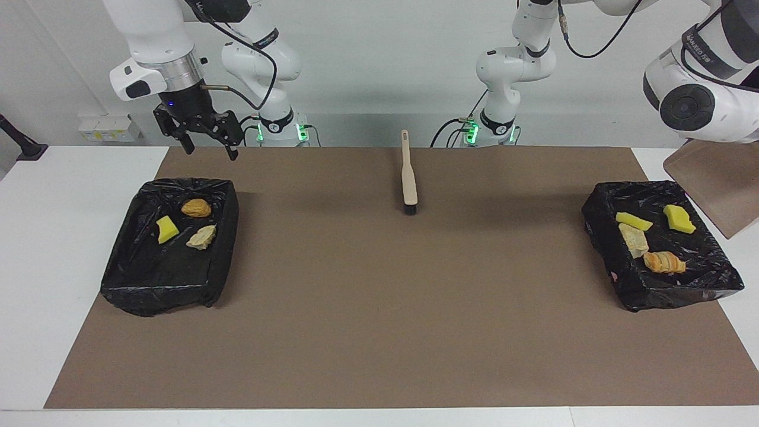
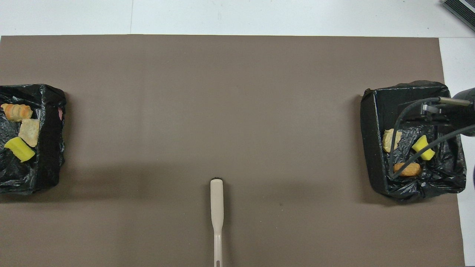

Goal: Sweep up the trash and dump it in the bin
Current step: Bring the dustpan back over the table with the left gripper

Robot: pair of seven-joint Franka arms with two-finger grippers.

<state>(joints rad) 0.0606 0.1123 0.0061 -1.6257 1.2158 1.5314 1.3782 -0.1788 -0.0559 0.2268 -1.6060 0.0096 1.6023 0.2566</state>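
A brown mat (image 1: 379,308) covers most of the white table (image 1: 71,237). On it stand two bins lined with black bags, one at each short end. The bin at the right arm's end (image 1: 172,249) holds three scraps of trash: a brown lump (image 1: 195,207), a yellow wedge (image 1: 166,229) and a tan piece (image 1: 202,236). The bin at the left arm's end (image 1: 661,243) holds four: a yellow wedge (image 1: 633,221) with its long axis slanting across the bin, a second yellow piece (image 1: 679,219), a tan piece (image 1: 634,240) and an orange-striped lump (image 1: 664,262). All seven scraps lie inside the bins.

The brush (image 1: 408,175) lies on the mat near the edge at the robots' end, about midway between the bins. Its long axis runs away from the robots, with the dark bristles at the farther end.

The right gripper (image 1: 207,145) hangs in the air over its bin, fingers spread wide and empty. The left gripper itself is out of sight at the picture's edge, closed; the beige dustpan (image 1: 714,184) hangs tilted in the air, over the table's edge just beside the bin at that end.
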